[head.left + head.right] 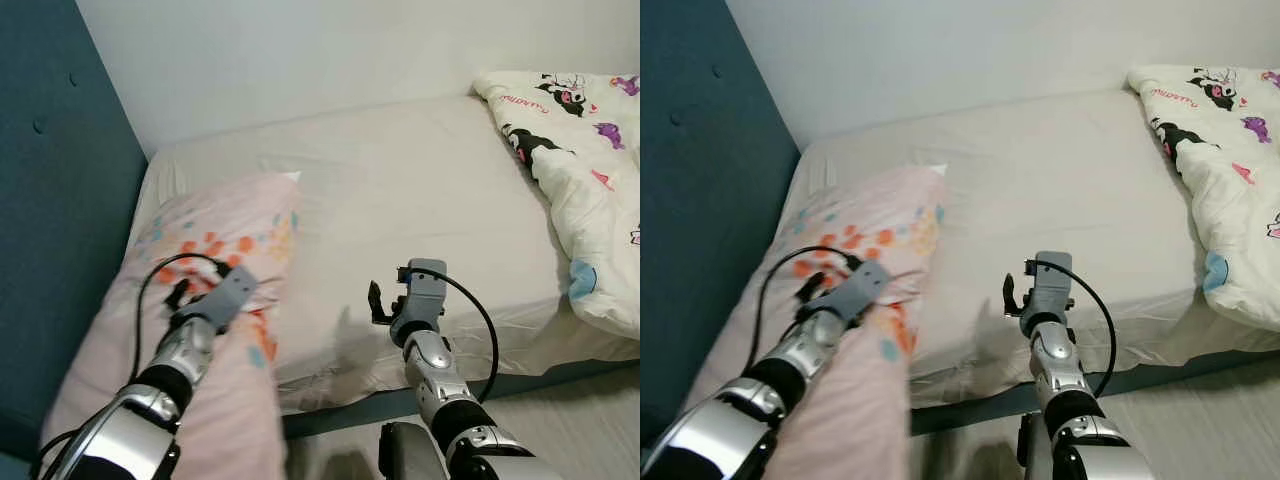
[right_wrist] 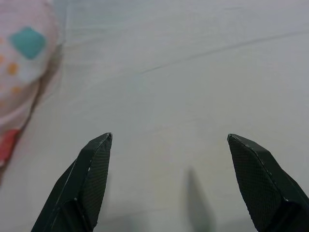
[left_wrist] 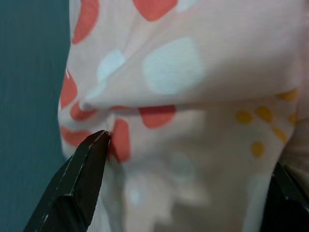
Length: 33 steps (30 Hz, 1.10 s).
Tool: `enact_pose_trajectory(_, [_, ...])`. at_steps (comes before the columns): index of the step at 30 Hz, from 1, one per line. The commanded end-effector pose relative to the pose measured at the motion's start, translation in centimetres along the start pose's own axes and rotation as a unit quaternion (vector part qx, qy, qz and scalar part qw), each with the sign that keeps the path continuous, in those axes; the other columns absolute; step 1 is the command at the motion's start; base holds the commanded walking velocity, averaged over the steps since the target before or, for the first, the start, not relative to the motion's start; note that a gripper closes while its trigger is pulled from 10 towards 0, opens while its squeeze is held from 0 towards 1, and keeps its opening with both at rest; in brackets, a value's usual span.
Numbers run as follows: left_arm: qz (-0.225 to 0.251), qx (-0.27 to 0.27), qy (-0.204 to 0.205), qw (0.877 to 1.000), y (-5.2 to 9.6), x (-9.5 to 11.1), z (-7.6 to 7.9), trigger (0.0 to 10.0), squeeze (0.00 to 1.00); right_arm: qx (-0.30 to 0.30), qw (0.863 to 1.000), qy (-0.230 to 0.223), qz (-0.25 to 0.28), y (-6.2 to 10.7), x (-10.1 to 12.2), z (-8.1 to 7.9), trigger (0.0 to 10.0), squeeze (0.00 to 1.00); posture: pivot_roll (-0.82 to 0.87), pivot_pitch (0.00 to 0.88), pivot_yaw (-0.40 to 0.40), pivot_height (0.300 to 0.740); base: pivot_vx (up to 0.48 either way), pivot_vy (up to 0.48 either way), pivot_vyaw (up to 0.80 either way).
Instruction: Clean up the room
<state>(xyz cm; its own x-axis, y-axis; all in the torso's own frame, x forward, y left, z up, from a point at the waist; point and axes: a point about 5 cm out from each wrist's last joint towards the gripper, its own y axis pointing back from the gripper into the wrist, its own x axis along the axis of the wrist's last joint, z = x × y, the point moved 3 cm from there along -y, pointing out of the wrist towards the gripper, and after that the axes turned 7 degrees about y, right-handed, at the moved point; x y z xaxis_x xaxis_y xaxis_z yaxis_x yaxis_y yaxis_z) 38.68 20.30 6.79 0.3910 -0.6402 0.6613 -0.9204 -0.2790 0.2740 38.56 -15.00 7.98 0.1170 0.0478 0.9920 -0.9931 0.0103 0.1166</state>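
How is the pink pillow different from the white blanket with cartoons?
The pillow is pink with orange, blue and yellow spots; the blanket is white with cartoon figures. The pillow lies at the blue headboard end; the blanket is bunched at the other end. The left claw is at the pillow; no claw is near the blanket. Both rest on the bed.

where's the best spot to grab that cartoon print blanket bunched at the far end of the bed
Probably the blanket's near lower corner hanging over the mattress edge: the fabric there is loose and folded, easy to pinch. The right gripper, open over bare sheet, would come from the bed's open side. The left gripper is at the pillow.
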Motion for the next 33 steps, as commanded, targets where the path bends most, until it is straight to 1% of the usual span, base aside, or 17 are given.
enact_pose_trajectory(1, [-0.082,0.037,-0.010,0.996,0.3,-4.8,-1.8,10.0,0.00,0.005,1.000,0.002,-0.013,0.1,-0.6,-0.4,10.0,0.00,0.03,0.190,0.038,0.582,0.000,0.000,0.00])
enact_pose_trajectory(8, [-0.153,0.091,0.039,0.983,1.0,-8.8,-4.0,10.0,0.00,0.005,1.000,0.006,-0.017,0.1,-0.7,-0.2,10.0,0.00,0.03,0.188,0.032,0.582,0.000,0.000,0.00])
enact_pose_trajectory(11, [-0.150,0.070,0.118,0.979,1.0,-8.3,-2.7,10.0,0.00,0.006,1.000,0.006,-0.018,0.1,-0.7,-0.2,10.0,0.00,0.04,0.182,0.030,0.582,0.000,0.000,0.00])
enact_pose_trajectory(13, [-0.150,0.070,0.118,0.979,1.0,-8.3,-2.7,10.0,0.00,0.006,1.000,0.006,-0.018,0.1,-0.7,-0.2,10.0,0.00,0.04,0.182,0.030,0.582,0.000,0.000,0.00])
enact_pose_trajectory(14, [-0.127,0.037,0.167,0.977,0.8,-6.9,-1.3,10.0,0.00,0.007,1.000,0.006,-0.018,0.1,-0.7,-0.3,10.0,0.00,0.04,0.183,0.031,0.582,0.000,0.000,0.00])
enact_pose_trajectory(15, [-0.127,0.037,0.167,0.977,0.8,-6.9,-1.3,10.0,0.00,0.007,1.000,0.006,-0.018,0.1,-0.7,-0.3,10.0,0.00,0.04,0.183,0.031,0.582,0.000,0.000,0.00])
enact_pose_trajectory(16, [-0.038,-0.085,0.312,0.946,0.9,-2.1,2.2,10.0,0.00,0.008,1.000,0.005,-0.017,0.1,-0.7,-0.4,10.0,0.00,0.04,0.184,0.034,0.582,0.000,0.000,0.00])
enact_pose_trajectory(17, [-0.038,-0.085,0.312,0.946,0.9,-2.1,2.2,10.0,0.00,0.008,1.000,0.005,-0.017,0.1,-0.7,-0.4,10.0,0.00,0.04,0.184,0.034,0.582,0.000,0.000,0.00])
enact_pose_trajectory(18, [-0.002,-0.131,0.361,0.923,1.3,-0.2,3.2,10.0,0.00,0.008,1.000,0.005,-0.017,0.1,-0.7,-0.4,10.0,0.00,0.04,0.184,0.034,0.582,0.000,0.000,0.00])
enact_pose_trajectory(19, [-0.002,-0.131,0.361,0.923,1.3,-0.2,3.2,10.0,0.00,0.008,1.000,0.005,-0.017,0.1,-0.7,-0.4,10.0,0.00,0.04,0.184,0.034,0.582,0.000,0.000,0.00])
enact_pose_trajectory(22, [0.118,-0.324,0.448,0.825,5.9,3.9,4.6,10.0,0.00,0.007,1.000,0.004,-0.022,0.2,-1.0,-0.2,10.0,0.00,0.05,0.183,0.022,0.582,0.000,0.000,0.00])
enact_pose_trajectory(24, [0.118,-0.324,0.448,0.825,5.9,3.9,4.6,10.0,0.00,0.007,1.000,0.004,-0.022,0.2,-1.0,-0.2,10.0,0.00,0.05,0.183,0.022,0.582,0.000,0.000,0.00])
enact_pose_trajectory(25, [0.137,-0.360,0.471,0.794,7.6,4.3,4.1,10.0,0.00,0.011,1.000,0.005,-0.028,0.2,-1.1,-0.3,10.0,0.00,0.05,0.183,0.019,0.582,0.000,0.000,0.00])
enact_pose_trajectory(26, [0.146,-0.374,0.484,0.778,8.8,4.1,3.2,10.0,0.00,0.018,0.999,0.006,-0.034,0.3,-1.3,-0.5,10.0,0.00,0.06,0.183,0.013,0.582,0.000,0.000,0.00])
enact_pose_trajectory(29, [0.155,-0.366,0.496,0.772,9.8,3.3,1.7,10.0,0.00,0.029,0.999,0.007,-0.039,0.3,-1.5,-0.8,10.0,0.00,0.06,0.181,0.007,0.582,0.000,0.000,0.00])
enact_pose_trajectory(31, [0.162,-0.240,0.516,0.806,8.2,0.5,-2.3,10.0,0.00,0.046,0.998,0.007,-0.031,0.3,-1.3,-1.2,10.0,0.00,0.06,0.175,-0.003,0.582,0.000,0.000,0.00])
enact_pose_trajectory(33, [0.162,-0.240,0.516,0.806,8.2,0.5,-2.3,10.0,0.00,0.046,0.998,0.007,-0.031,0.3,-1.3,-1.2,10.0,0.00,0.06,0.175,-0.003,0.582,0.000,0.000,0.00])
